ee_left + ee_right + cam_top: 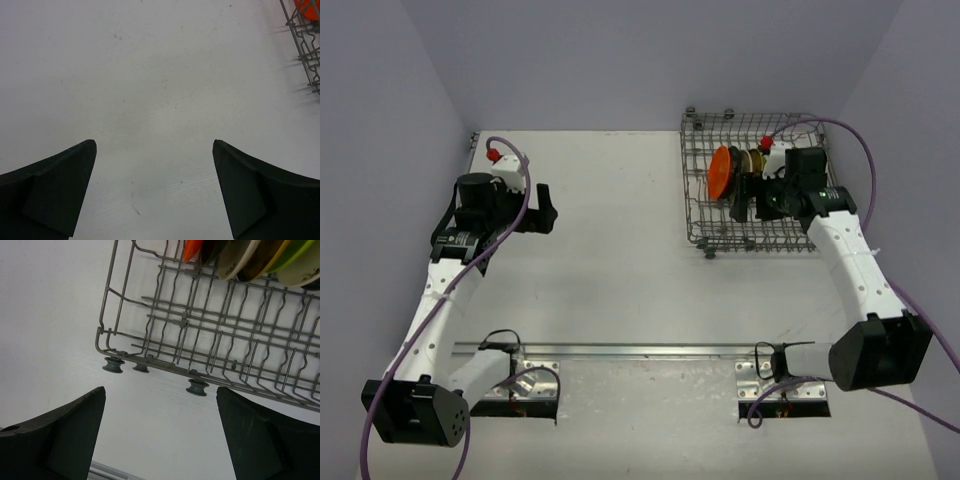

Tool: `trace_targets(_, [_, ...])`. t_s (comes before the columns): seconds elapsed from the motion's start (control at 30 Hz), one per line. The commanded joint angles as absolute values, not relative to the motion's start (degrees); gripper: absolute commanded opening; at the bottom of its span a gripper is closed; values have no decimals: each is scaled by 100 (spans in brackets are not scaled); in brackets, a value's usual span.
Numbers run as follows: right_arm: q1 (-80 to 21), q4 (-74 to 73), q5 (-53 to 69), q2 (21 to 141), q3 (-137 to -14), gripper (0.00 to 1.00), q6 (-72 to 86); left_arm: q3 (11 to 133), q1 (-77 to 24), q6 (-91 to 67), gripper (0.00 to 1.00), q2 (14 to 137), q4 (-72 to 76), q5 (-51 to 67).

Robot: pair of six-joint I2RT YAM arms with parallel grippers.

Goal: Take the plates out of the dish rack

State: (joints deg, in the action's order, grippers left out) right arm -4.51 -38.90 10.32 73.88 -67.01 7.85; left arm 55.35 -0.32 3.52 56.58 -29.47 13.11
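Looks barely started: plates (722,172) all standing in the dish rack (696,205). Right gripper (160,389) over the dish rack, spread wide, empty (left gripper (154,142) likewise, well left of it).

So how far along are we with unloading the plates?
Done: nothing yet. The plates that show all stand in the rack, none on the table. In hand: the right gripper is open at the rack, gripping nothing; the left gripper is open over bare table. Left: every plate.
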Motion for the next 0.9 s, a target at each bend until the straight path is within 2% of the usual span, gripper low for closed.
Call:
trace_targets(0.0, [-628,-3796,614,8070,-7667,88,1287,5676,0,267,100,5660,-2698,1181])
trace_targets(0.3, [-1161,-3523,-728,9138,-8841,62,1705,5652,0,280,100,5716,-2671,904])
trace_targets(0.63, [-1389,-3757,-1853,10532,-9987,55,1731,5669,0,264,100,5818,-2667,861])
trace_targets(0.87, [-1390,-3718,-1950,11044,-10478,53,1665,5644,0,264,100,5804,-2654,842])
